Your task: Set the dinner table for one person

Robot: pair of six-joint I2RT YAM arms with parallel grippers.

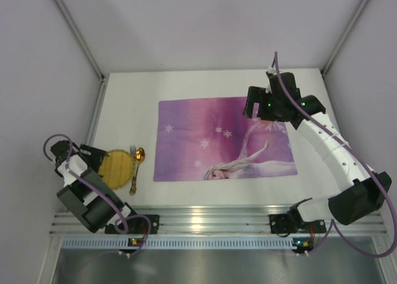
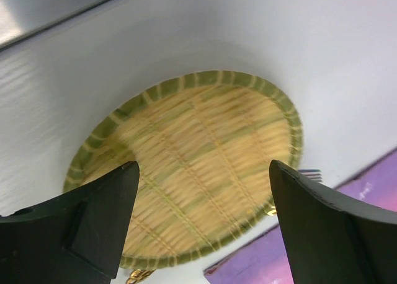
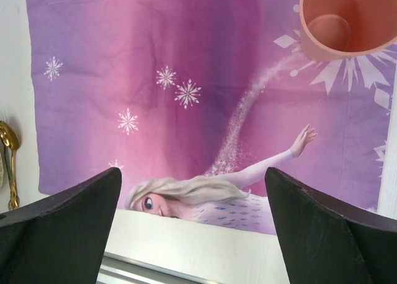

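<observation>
The dinner table (image 1: 217, 191) is white, and a purple princess placemat (image 1: 217, 138) lies in its middle. A round woven bamboo plate (image 1: 116, 167) sits left of the mat, with a gold fork and spoon (image 1: 135, 166) between them. My left gripper (image 1: 96, 155) is open and empty, hovering over the plate (image 2: 192, 160). My right gripper (image 1: 259, 109) is open and empty above the mat's far right corner. A pink cup (image 3: 347, 20) stands there in the right wrist view; my right gripper hides it from the top camera.
A silver aluminium rail (image 1: 205, 219) runs along the near edge. Pale grey panels (image 1: 37, 79) wall the table on the left, back and right. Fork tines (image 2: 310, 172) show past the plate's rim. The gold spoon (image 3: 7, 147) shows at the left edge of the right wrist view.
</observation>
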